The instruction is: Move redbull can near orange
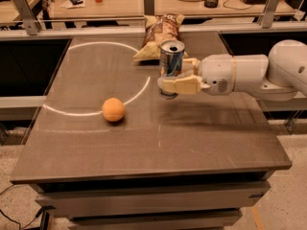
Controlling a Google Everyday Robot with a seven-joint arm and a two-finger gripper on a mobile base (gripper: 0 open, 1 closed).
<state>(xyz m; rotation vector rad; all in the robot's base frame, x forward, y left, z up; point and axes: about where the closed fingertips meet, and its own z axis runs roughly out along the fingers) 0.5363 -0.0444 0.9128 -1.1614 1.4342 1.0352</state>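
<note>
The redbull can [171, 61] is a slim silver-and-blue can with a silver top, upright over the middle of the table. My gripper [176, 78] comes in from the right and is shut on the can, with one cream finger [180, 86] across its lower front and the other behind it. The can's base is held above the table top. The orange [113, 109] is a small round fruit lying on the table to the left of the can and nearer the front, well apart from it.
A crinkled brown chip bag [159, 33] lies behind the can near the table's far edge [144, 31]. A pale curved light line [140, 90] crosses the dark table top. Desks with clutter stand beyond. My white arm [254, 73] spans the right side.
</note>
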